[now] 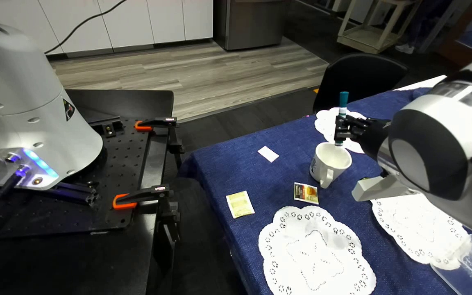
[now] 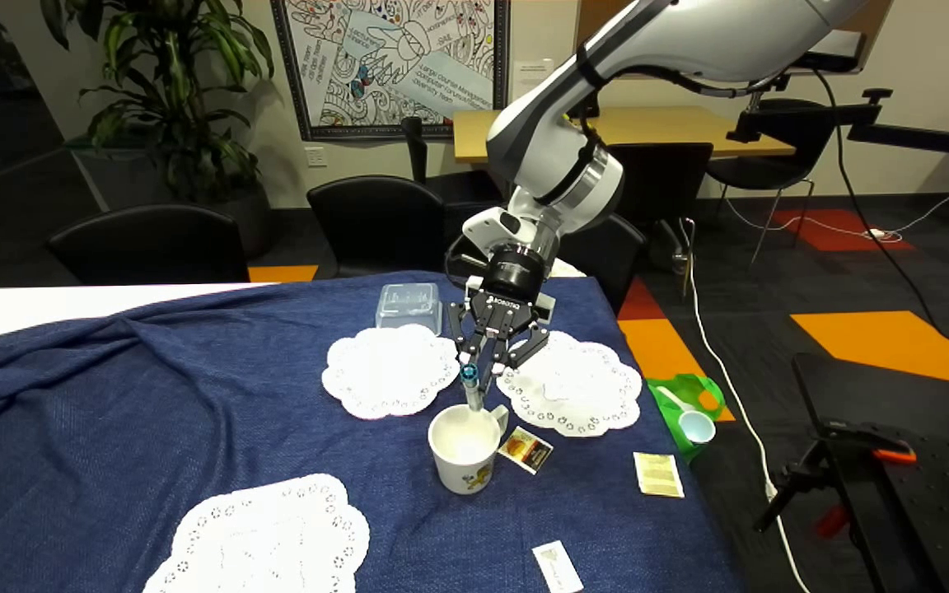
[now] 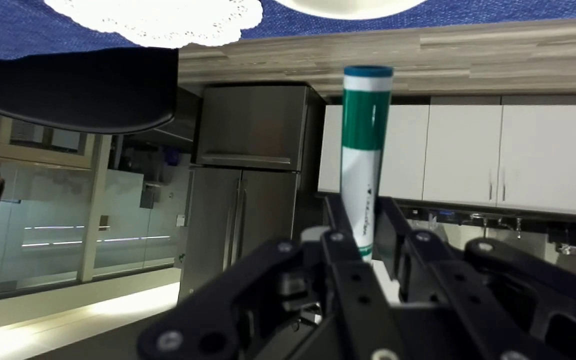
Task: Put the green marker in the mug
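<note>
The green marker (image 1: 343, 99) stands nearly upright in my gripper (image 1: 339, 128). In the wrist view, which is upside down, the marker (image 3: 365, 120) sits between both fingers of the gripper (image 3: 360, 205). In an exterior view the marker (image 2: 471, 387) shows its teal end up, with the gripper (image 2: 484, 375) around it. The white mug (image 1: 322, 164) stands upright on the blue cloth. In both exterior views the marker's lower end overlaps the rim of the mug (image 2: 454, 465), and it looks just above the opening. Only a curved piece of the mug (image 3: 355, 7) shows in the wrist view.
White lace doilies (image 1: 314, 254) lie around the mug on the blue cloth (image 2: 409, 527). A tea packet (image 2: 526, 450) lies by the mug handle. A yellow packet (image 1: 240, 204) and a small white packet (image 1: 268, 154) lie farther off. A clear plastic box (image 2: 409, 306) stands behind.
</note>
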